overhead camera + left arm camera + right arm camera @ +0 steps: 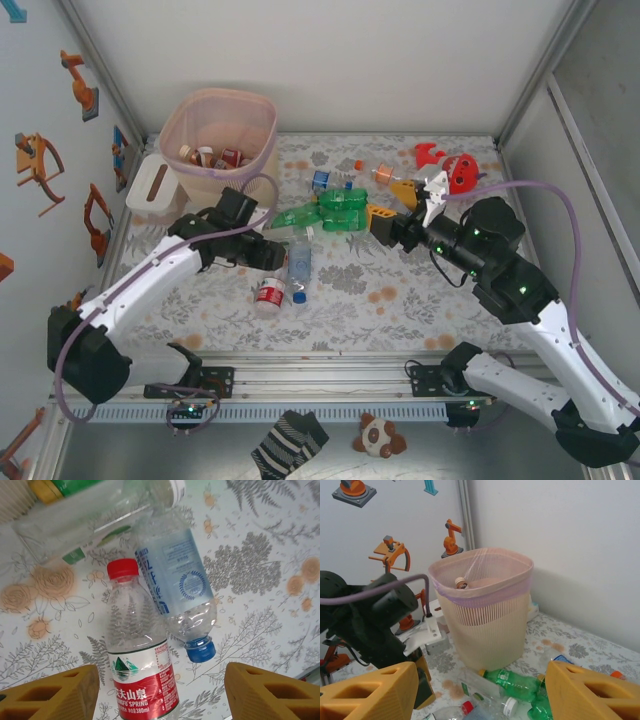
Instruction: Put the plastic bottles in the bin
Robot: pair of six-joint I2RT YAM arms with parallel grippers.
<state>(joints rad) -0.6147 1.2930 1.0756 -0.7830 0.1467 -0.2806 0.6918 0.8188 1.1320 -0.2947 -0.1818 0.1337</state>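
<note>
Stickers (40, 165) of orange robot arms dot the left wall. Beside them stands a white box (152, 186). Touching it is the pink bin (205, 185), at the worktop's far left corner. A few bottles lie inside, their shapes blurred by the see-through wall.

The left claw (160, 700) hangs open and empty over a red-capped bottle (136, 650). This bottle lies flat under the gap between the spread fingers and is cut off at the lower edge of the wrist view. A blue-capped bottle (175, 587) lies just beside it, cap toward the near edge. From above, the black wrist hides this claw's fingertips.

Farther right lie green bottles (340, 210), crumpled and overlapping, so their number is hard to tell. The right claw (480, 692) hovers by them, jaws wide, gripping nothing. A red toy (460, 172) sits beyond it.

The worktop (400, 290) wears a pale cloth printed with grey ferns and peach roses. Plain white panels in metal frames wall it in.
</note>
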